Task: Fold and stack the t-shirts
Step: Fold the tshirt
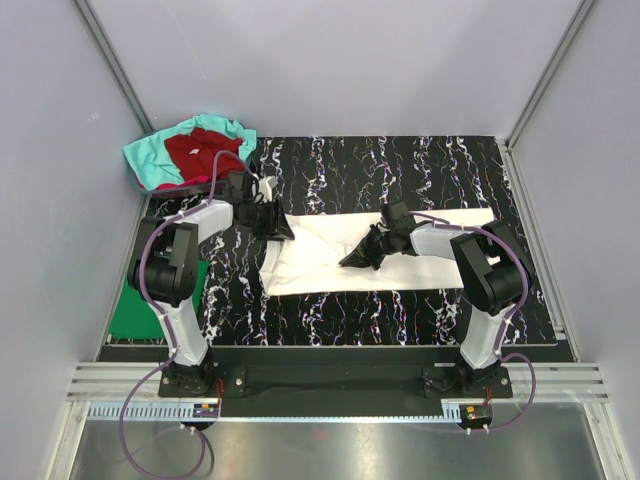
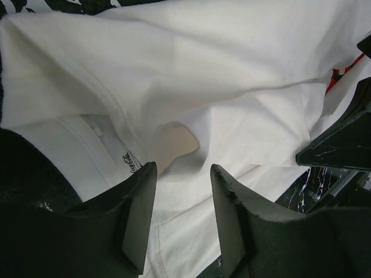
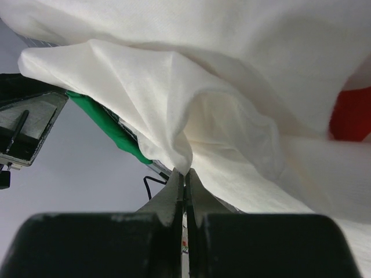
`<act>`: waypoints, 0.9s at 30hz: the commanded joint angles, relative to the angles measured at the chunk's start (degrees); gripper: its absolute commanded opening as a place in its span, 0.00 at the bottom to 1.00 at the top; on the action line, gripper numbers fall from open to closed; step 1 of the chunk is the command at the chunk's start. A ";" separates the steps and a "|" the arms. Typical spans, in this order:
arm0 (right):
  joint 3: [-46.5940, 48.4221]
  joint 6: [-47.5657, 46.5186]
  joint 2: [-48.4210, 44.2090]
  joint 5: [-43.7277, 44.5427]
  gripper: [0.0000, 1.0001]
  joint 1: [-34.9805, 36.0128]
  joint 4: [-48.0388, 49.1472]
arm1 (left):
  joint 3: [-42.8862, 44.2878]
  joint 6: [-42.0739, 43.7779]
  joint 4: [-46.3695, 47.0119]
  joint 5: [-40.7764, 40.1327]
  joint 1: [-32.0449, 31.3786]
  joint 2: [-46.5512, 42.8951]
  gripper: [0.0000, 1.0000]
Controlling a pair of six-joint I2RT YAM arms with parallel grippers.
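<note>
The white t-shirt [image 1: 390,255] lies spread across the black marbled mat, partly folded lengthwise. My left gripper [image 1: 276,228] is at its left end. In the left wrist view its jaws [image 2: 182,174] stand open just above the collar area of the white t-shirt [image 2: 191,69], holding nothing. A bit of the red print [image 2: 339,75] shows at the right. My right gripper [image 1: 358,260] is over the shirt's middle. In the right wrist view it [image 3: 184,172] is shut on a pinched fold of the white t-shirt [image 3: 174,104], lifted off the mat. The red print [image 3: 351,113] shows at the right.
A teal shirt [image 1: 150,155] and a dark red shirt [image 1: 200,150] lie heaped at the back left corner. A folded green shirt [image 1: 133,300] lies on the mat's front left corner, by the left arm; it also shows in the right wrist view [image 3: 110,127]. Grey walls enclose the table.
</note>
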 commanded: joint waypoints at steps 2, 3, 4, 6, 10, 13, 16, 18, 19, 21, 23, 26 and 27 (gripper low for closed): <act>0.44 0.03 -0.17 -1.46 0.00 -0.41 1.19 | 0.02 0.81 3.68 3.22 -0.58 0.05 0.45; 0.61 0.03 0.00 -1.46 0.00 -0.32 1.19 | -0.07 0.72 3.60 3.13 -0.67 0.23 0.45; 0.61 0.03 0.09 -1.46 0.00 -0.41 1.28 | 0.10 0.71 3.51 3.30 -0.67 0.40 0.45; 0.87 0.21 0.27 -1.64 0.00 -0.41 1.54 | 0.54 0.98 2.73 3.04 -0.76 1.37 0.45; 1.05 0.30 0.70 -1.81 0.00 -0.41 1.72 | 0.54 1.24 2.19 1.46 -0.93 1.37 0.45; 1.05 0.38 0.88 -1.90 0.00 -0.41 1.80 | 0.98 1.59 1.41 1.55 -0.93 1.81 0.45; 1.05 0.38 1.23 -2.08 0.00 -0.50 1.89 | 0.90 1.59 1.32 1.81 -0.93 2.07 0.45; 1.14 0.47 1.23 -2.25 0.00 -0.50 1.98 | 0.81 1.59 1.05 2.25 -0.93 2.25 0.44; 1.14 0.39 1.15 -2.25 0.00 -0.58 1.89 | 0.72 1.59 0.79 2.34 -1.02 2.25 0.43; 1.31 0.04 1.15 -2.34 0.00 -0.67 1.72 | 0.72 1.51 0.27 2.51 -0.93 2.07 0.31; 1.58 -0.23 1.06 -2.34 0.00 -0.67 1.10 | 1.07 1.33 -1.14 1.38 -0.93 1.72 0.20; 2.54 -2.33 0.18 -1.82 0.00 -0.67 -1.35 | 3.35 0.19 -5.87 -0.64 -0.93 1.11 0.00; 3.76 -4.86 -0.52 -1.47 0.00 -0.76 -4.32 | 4.31 0.10 -7.54 -1.26 -0.93 1.11 0.00</act>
